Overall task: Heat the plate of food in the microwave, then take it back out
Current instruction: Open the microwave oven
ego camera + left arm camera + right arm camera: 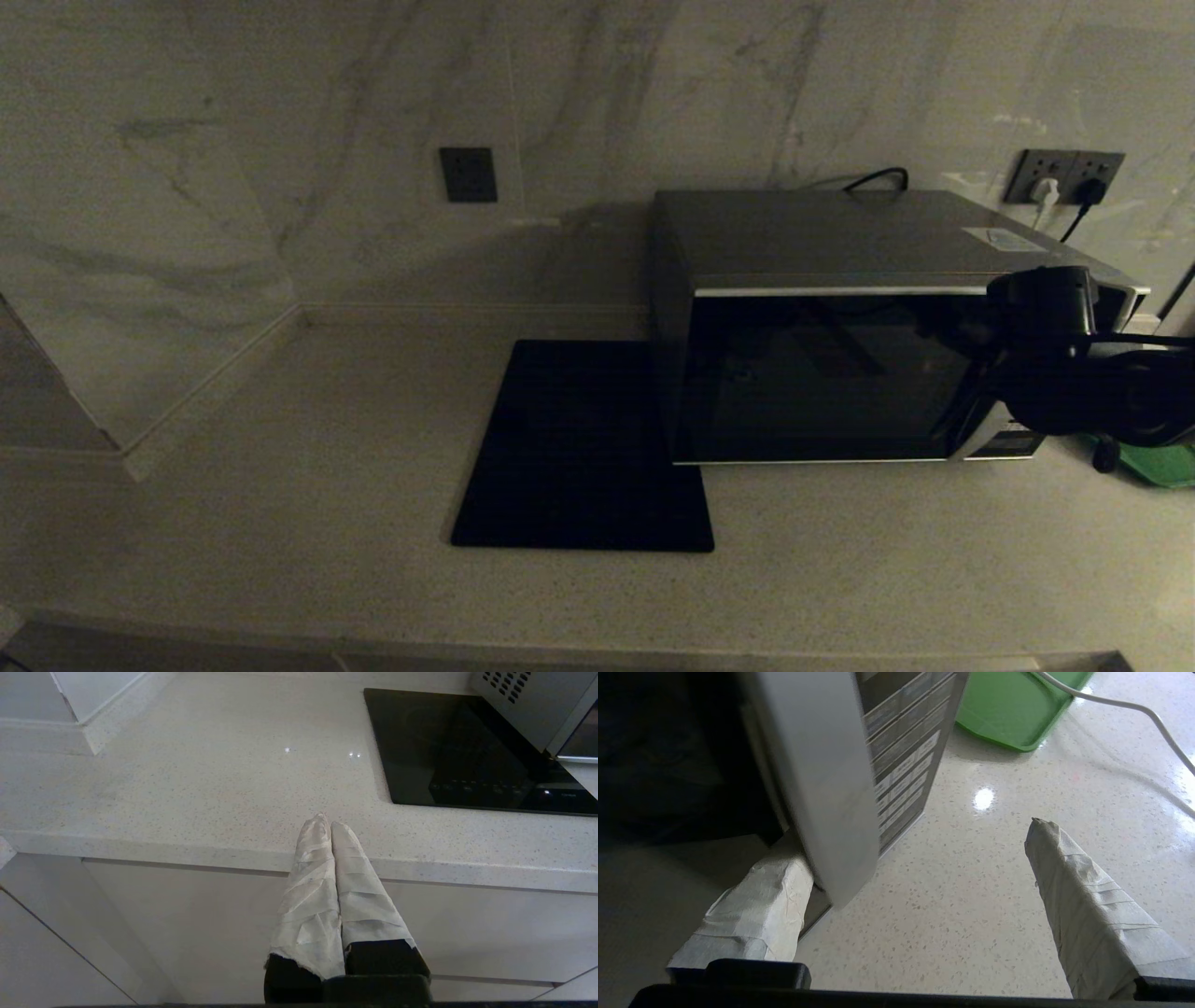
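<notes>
Speckled stone counter [280, 448], marble wall [233, 112], right claw [920, 868] wide at microwave [822, 317], left claw [329, 823] closed.

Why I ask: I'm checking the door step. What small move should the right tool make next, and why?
Probably pull the right tool back toward the robot to swing the door open: its fingers stand wide, one tucked behind the microwave door's silver edge, and the door looks nearly shut.

I see a pale speckled stone countertop [280, 448] running along the marble wall. On it sit the microwave [840, 327] toward my right, a flat black square cooktop [583, 448] touching its left side, and a green tray [1008, 709] just beyond its right end
</notes>
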